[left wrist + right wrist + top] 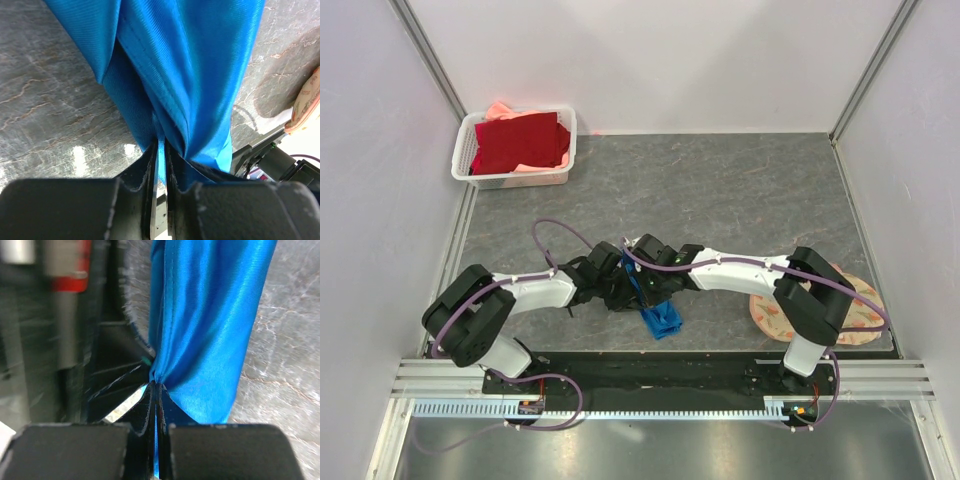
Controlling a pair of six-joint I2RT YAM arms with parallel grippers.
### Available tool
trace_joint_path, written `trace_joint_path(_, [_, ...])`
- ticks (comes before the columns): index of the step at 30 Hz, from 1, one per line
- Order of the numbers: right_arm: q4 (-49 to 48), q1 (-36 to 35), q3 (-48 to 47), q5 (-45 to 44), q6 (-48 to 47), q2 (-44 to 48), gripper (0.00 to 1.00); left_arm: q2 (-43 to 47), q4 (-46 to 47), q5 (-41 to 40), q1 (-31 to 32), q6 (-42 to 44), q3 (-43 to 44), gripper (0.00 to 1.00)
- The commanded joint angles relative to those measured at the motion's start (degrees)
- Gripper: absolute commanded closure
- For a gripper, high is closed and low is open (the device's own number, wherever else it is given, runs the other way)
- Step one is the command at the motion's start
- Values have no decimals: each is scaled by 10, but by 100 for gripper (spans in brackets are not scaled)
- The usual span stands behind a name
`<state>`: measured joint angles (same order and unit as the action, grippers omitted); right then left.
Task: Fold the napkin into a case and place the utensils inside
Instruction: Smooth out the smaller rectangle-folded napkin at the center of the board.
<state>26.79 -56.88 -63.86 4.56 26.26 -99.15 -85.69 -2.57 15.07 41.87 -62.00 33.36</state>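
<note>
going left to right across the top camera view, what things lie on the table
white basket holding a red cloth -> blue napkin -> round floral mat

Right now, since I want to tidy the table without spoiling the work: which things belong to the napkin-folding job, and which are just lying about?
In the job:
- blue napkin
- left tool and right tool, both pinching it

Lying about:
- white basket at the far left corner
- red cloth in it
- round floral mat under the right arm
</note>
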Motion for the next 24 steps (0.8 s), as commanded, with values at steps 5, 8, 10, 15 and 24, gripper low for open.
trace_joint_path(5, [-60,11,31,14,34,-19,100,55,-28,-35,5,-10,-8,85])
trace_joint_path(8, [-63,14,32,15,34,-24,100,80,-51,-41,2,-4,-8,84])
trace_joint_path(10, [-66,15,36,15,34,-21,100,100,-60,-39,-13,0,-10,84])
trace_joint_path(15, [-67,16,43,11,36,-8,100,104,-69,-20,-63,23,6,84])
trace_joint_path(24, [-60,18,35,9,34,22,100,84,-60,-16,-63,28,-12,88])
